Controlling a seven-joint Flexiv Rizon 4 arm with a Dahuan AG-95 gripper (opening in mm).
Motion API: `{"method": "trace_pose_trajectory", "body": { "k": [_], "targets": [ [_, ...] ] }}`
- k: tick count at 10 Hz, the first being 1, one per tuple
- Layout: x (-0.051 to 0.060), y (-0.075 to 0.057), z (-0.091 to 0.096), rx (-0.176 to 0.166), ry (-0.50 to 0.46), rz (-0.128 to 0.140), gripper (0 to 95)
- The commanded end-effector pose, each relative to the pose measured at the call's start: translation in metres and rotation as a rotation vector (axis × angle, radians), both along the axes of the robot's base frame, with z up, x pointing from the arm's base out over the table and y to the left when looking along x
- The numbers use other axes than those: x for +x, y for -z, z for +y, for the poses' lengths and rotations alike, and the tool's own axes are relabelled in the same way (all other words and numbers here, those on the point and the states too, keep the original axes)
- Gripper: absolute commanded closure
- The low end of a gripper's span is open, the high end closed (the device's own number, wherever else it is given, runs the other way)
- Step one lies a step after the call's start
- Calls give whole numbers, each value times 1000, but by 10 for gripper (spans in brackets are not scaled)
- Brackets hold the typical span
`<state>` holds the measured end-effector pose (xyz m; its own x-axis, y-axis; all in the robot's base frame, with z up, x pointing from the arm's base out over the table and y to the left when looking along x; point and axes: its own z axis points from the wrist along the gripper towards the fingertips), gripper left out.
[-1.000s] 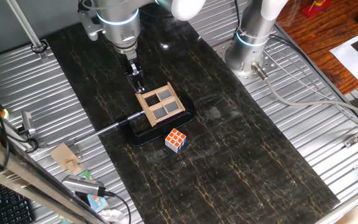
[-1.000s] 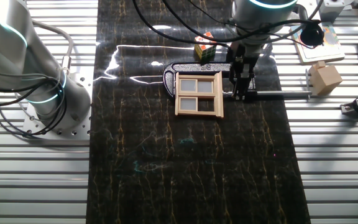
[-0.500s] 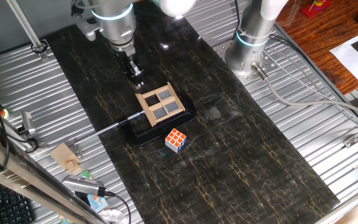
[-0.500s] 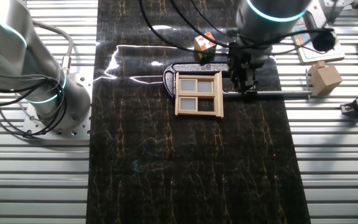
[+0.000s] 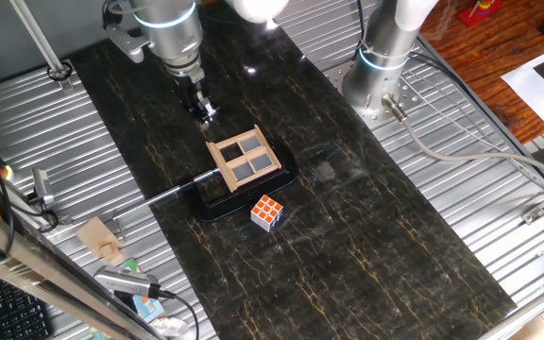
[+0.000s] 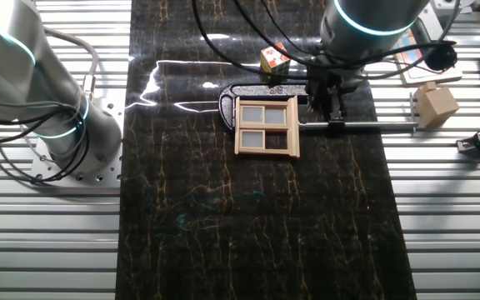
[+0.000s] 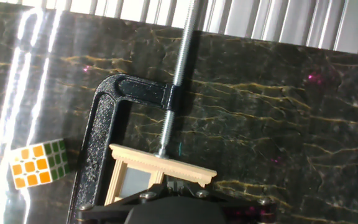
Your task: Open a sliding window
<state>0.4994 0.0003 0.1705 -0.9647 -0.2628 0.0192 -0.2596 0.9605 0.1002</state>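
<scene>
The sliding window (image 5: pixel 244 159) is a small tan wooden frame with grey panes, held in a glossy black clamp base (image 5: pixel 217 205). It also shows in the other fixed view (image 6: pixel 266 125) and at the bottom of the hand view (image 7: pixel 162 163). My gripper (image 5: pixel 206 113) hangs just beyond the window's far edge, raised off the table and apart from the frame. In the other fixed view my gripper (image 6: pixel 332 114) is right of the window, above the threaded rod (image 6: pixel 373 127). Its fingers (image 7: pixel 178 185) stand close together with nothing between them.
A Rubik's cube (image 5: pixel 267 212) lies beside the clamp, also in the hand view (image 7: pixel 39 163). A second robot's base (image 5: pixel 385 57) stands at the back. A small wooden block (image 6: pixel 436 104) sits on the ribbed metal beyond the rod's end.
My gripper has risen and drawn back from the window's edge, away from the frame. The window and the cube have not moved.
</scene>
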Motion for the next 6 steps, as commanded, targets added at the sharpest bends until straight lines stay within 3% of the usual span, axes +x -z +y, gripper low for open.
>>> {"method": "trace_pose_trajectory", "body": {
  "k": [1, 3, 4, 6],
  "targets": [
    [0, -1, 0, -4, -69, 3, 950],
    [-1, -2, 3, 0, -132, 13, 950],
    [-4, -2, 9, 2, -223, 23, 950],
    [-12, 4, 24, 5, -300, 24, 950]
  ]
}}
